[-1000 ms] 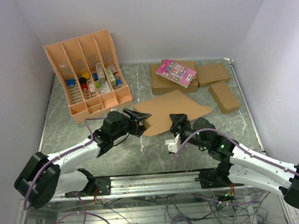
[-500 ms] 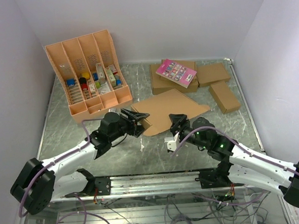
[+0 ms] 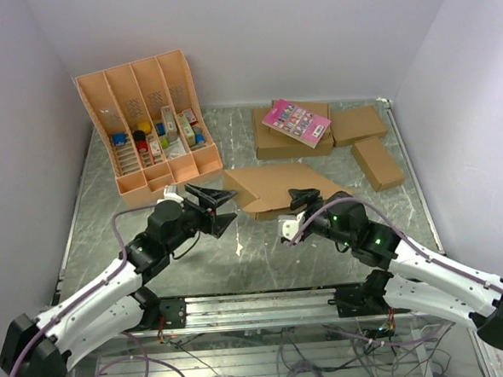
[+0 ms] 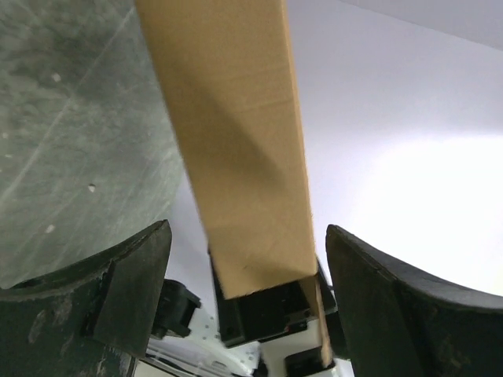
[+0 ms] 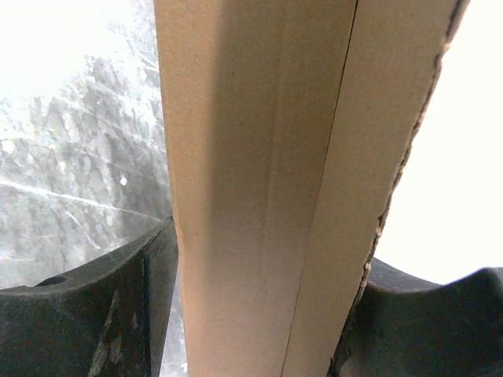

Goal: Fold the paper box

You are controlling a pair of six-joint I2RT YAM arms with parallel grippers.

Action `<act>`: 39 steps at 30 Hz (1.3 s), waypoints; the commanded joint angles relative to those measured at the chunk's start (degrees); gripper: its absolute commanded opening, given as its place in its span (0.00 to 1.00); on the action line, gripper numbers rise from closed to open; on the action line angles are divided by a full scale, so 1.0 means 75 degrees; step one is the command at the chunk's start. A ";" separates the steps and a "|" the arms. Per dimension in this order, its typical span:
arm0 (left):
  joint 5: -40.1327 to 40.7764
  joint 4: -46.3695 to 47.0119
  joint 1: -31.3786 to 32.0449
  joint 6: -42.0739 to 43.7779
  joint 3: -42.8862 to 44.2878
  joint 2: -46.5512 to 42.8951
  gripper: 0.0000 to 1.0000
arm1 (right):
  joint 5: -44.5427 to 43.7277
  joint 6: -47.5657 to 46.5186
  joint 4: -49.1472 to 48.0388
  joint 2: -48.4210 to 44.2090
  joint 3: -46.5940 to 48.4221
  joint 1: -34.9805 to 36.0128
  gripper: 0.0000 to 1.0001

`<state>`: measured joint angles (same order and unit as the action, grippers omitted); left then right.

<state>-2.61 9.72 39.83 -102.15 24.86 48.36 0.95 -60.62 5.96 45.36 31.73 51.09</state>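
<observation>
- From the right wrist, the box (image 5: 259, 181) runs off top and bottom; the grey table top behind it shows at the left.
- From the left wrist, it leaves at the top, half covering a dark part (image 4: 263, 302).
- Overhead, the tray's (image 3: 147, 84) contents are too small to name.

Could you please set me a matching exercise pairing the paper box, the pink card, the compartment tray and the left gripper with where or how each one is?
1. paper box
2. pink card
3. compartment tray
4. left gripper

A. far left of the table
B. jaws open
C. held by the right gripper
D. lying on a flat brown box

Pairs: 1-C, 2-D, 3-A, 4-B
</observation>
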 commanded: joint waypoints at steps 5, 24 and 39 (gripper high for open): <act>0.1161 -0.2443 -0.0070 0.2304 0.0864 -0.1809 0.88 | 0.0043 0.1941 0.0211 0.0335 0.1336 -0.0764 0.41; 0.1128 -0.2087 -0.0073 0.5948 0.1619 -0.1783 0.88 | 0.5485 0.9662 0.2286 0.4184 0.5223 -0.5131 0.40; 0.0919 -0.1753 -0.0079 0.5765 0.0603 -0.2085 0.87 | 0.6966 1.5732 -0.4334 0.4703 0.0267 -0.5550 0.41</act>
<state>5.56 -6.94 39.57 -58.72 31.57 32.75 51.46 46.35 -10.35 78.85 35.44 9.87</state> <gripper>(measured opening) 0.872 0.591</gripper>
